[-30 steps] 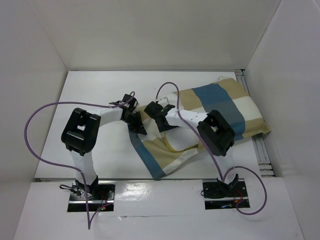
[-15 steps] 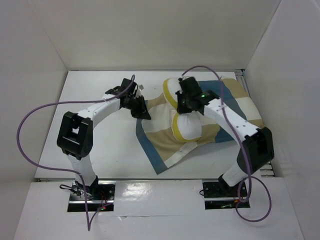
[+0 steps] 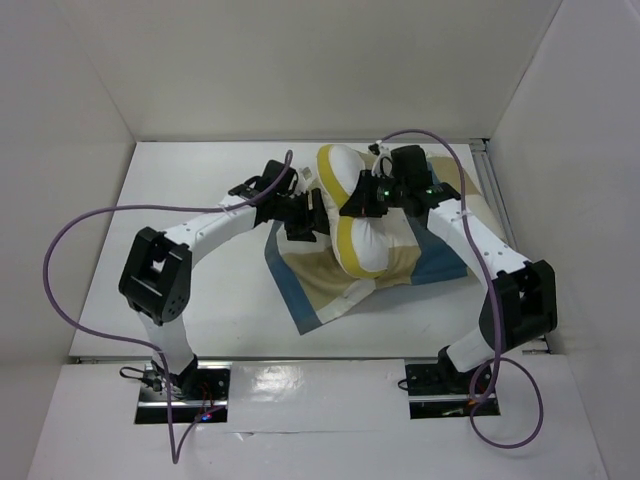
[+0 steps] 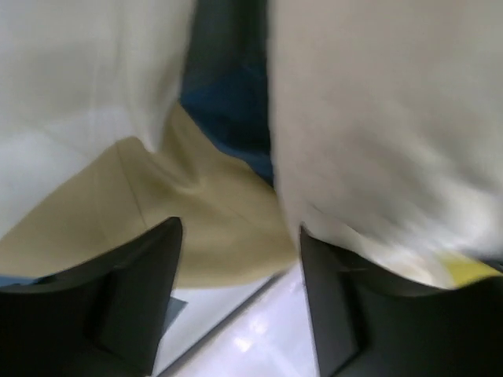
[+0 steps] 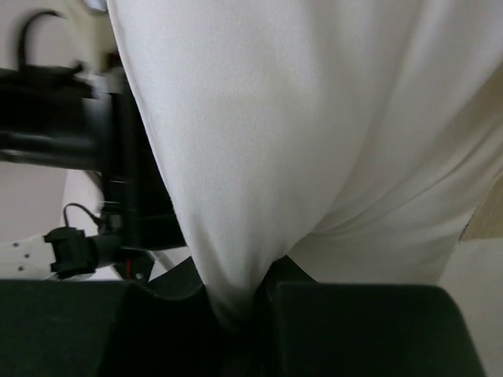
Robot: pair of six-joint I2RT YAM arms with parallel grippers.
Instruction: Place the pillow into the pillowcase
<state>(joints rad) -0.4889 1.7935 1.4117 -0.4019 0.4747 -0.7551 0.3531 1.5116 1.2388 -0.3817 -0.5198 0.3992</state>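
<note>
Two arms are meeting over the pillow (image 3: 365, 245), which is held up above the case (image 3: 312, 298) by the right gripper, toward 12 o'clock of the table (image 3: 190, 190) centre and not yet inside. We are pinching a fold of the pillow's white cloth tight in the right gripper (image 3: 363, 200); its wrist view is showing the fabric drawn down into the narrow slot between the fingers. The left gripper (image 3: 303, 218) is sitting at the pillow's 9 o'clock, fingers (image 4: 134, 290) spread, with tan cloth lying just beyond the tips and nothing between them. The case is trailing out from under the pillow toward 7 o'clock and 4 o'clock. In our judgement the case needs opening next. We should be closing the left fingers on one layer only of the tan edge, lifting it clear, then feeding the pillow in corner first, slowly, so it is not dragging both layers along. Where the opening lies we cannot tell.
</note>
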